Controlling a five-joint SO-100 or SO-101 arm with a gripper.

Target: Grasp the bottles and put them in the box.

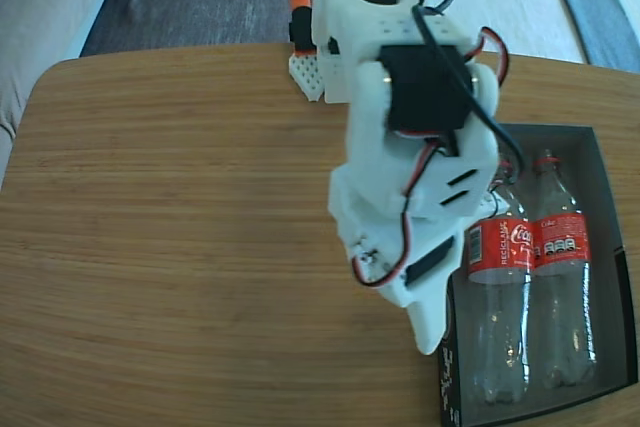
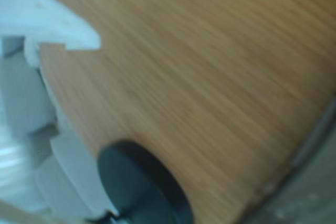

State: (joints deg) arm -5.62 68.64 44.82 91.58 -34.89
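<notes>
Two bottles side by side inside the box.

The white arm reaches forward and down, its gripper pointing downward; the jaws are parted.

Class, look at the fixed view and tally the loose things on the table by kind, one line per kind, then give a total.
Bottles: 2, one beside the other, both lying in the box
Box: 1
Total: 3
</notes>
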